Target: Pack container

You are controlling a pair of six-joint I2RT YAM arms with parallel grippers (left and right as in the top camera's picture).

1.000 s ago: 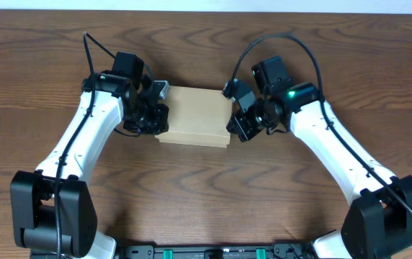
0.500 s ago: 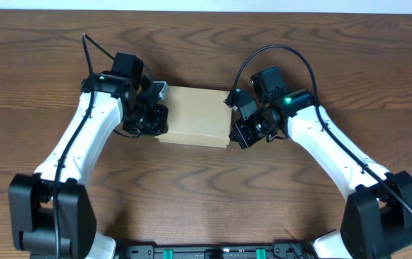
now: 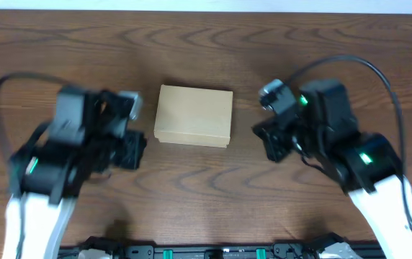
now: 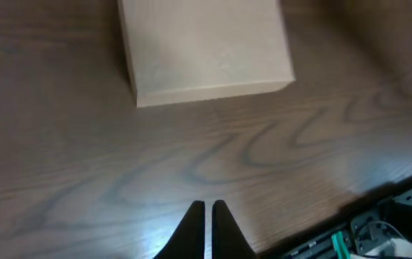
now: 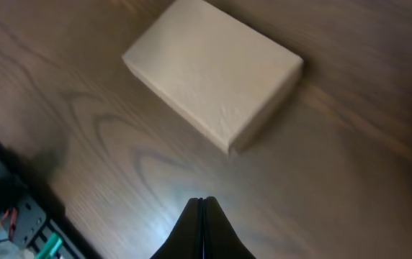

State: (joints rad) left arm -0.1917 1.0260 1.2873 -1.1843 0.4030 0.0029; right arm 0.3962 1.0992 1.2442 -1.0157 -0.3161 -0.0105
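Two arms stand over a wooden table (image 3: 213,187), one on each side of the single item in play.

1. Left side. The left claw (image 4: 207,208) hangs above bare wood with its fingers drawn together to a hairline gap. It pinches nothing. The box lies ahead of it and well apart from its tips.

2. Centre. The box (image 3: 194,116) sits near the middle of the table, between the two arms and touching neither. It is closed, and its top is flat and level. What it contains cannot be seen. No loose goods show on the table.

3. Right side. The right claw (image 5: 201,203) is pressed fully together and empty. It is raised over bare wood, with the box ahead and well apart.

Step in hand (judgement): with the box closed and both claws empty, packing appears finished or nearly so. The likely step is clearing the arms away.

To do this step well:
- Move with the fingers together, so that no open tip can catch an edge of the box.
- Gain height first, then travel sideways. A low sweep could nudge the box or lift its flap.
- Check from overhead that the top lies flat. If an edge has sprung up, press it down with a closed claw from directly above.
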